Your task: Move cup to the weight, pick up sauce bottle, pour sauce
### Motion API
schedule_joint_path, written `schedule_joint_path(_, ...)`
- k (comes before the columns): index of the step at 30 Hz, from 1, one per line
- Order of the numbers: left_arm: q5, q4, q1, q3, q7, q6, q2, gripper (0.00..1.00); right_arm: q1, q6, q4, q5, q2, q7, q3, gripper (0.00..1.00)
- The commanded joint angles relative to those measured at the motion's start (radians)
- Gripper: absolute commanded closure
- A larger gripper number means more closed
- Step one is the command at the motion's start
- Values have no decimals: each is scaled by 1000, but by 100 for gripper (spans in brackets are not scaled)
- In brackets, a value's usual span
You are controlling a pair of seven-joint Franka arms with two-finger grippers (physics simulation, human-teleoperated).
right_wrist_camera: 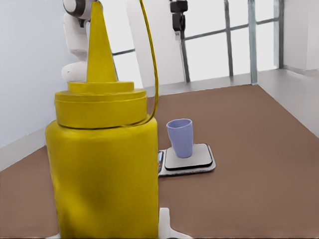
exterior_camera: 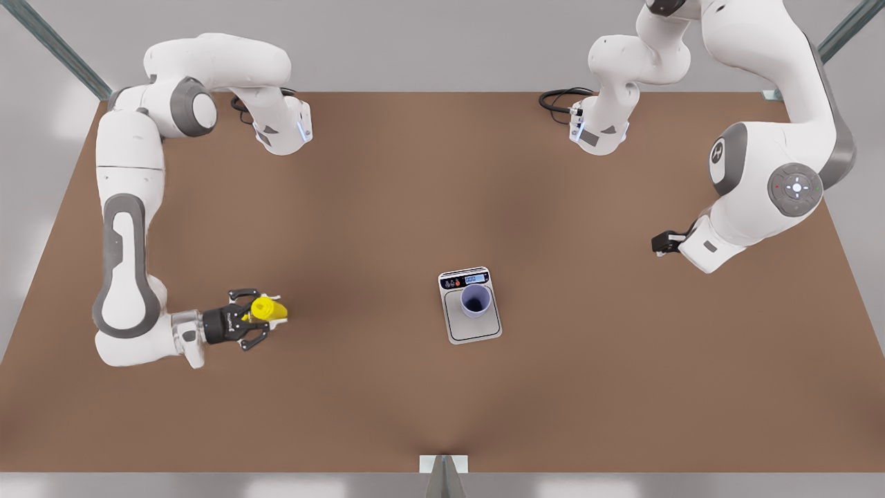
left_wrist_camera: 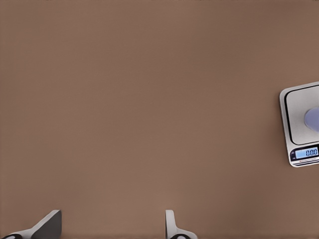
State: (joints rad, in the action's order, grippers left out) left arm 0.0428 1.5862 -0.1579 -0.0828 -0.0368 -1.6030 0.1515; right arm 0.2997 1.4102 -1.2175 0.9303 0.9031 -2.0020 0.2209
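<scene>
The yellow sauce bottle [exterior_camera: 263,308] stands upright at the front view's left, nozzle up. My right gripper [exterior_camera: 272,311] reaches in level from the side and is shut on its body. In the right wrist view the sauce bottle [right_wrist_camera: 104,169] looms close, with one finger [right_wrist_camera: 165,226] against its side. I cannot tell whether its base rests on the table. The lavender cup [exterior_camera: 476,299] stands upright on the weight [exterior_camera: 473,330], a silver scale mid-table, and both show beyond the bottle: cup [right_wrist_camera: 180,137], weight [right_wrist_camera: 202,158]. My left gripper [exterior_camera: 660,242] waits open at the front view's right, far from both.
The brown table [exterior_camera: 442,401] is bare around the scale and between the two arms. In the left wrist view the open left gripper [left_wrist_camera: 109,226] looks down on bare tabletop, with the weight [left_wrist_camera: 294,107] and a sliver of cup [left_wrist_camera: 314,119] beyond.
</scene>
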Motion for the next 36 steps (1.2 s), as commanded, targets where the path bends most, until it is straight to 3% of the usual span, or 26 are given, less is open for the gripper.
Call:
schedule_joint_path(1,0,0,0,0,0,0,0,0,19,-20,-13,-11,3,-7,0,58)
schedule_joint_path(6,0,-2,0,0,0,-3,10,0,65,102,-19,-18,143,-181,-9,56)
schedule_joint_path(12,0,-2,0,0,0,-3,10,0,64,151,-25,-18,175,-234,-31,52)
schedule_joint_path(15,0,-2,0,0,0,-5,11,0,64,161,-27,-19,183,-233,-35,40)
schedule_joint_path(16,0,-2,0,0,0,-5,11,0,62,159,-27,-19,183,-236,-35,27)
schedule_joint_path(18,0,-2,0,0,2,-5,11,0,62,161,-27,-19,184,-236,-37,19)
schedule_joint_path(20,0,-2,0,0,0,-5,11,0,62,161,-27,-19,189,-235,-37,0)
schedule_joint_path(27,0,-2,0,0,0,-5,11,0,65,161,-27,-25,184,-238,-77,0)
schedule_joint_path(32,0,-2,0,0,0,-5,11,0,185,61,-8,-137,149,-245,-98,0)
schedule_joint_path(36,0,-2,0,0,2,-5,11,0,69,-73,197,-333,-55,368,-92,0)
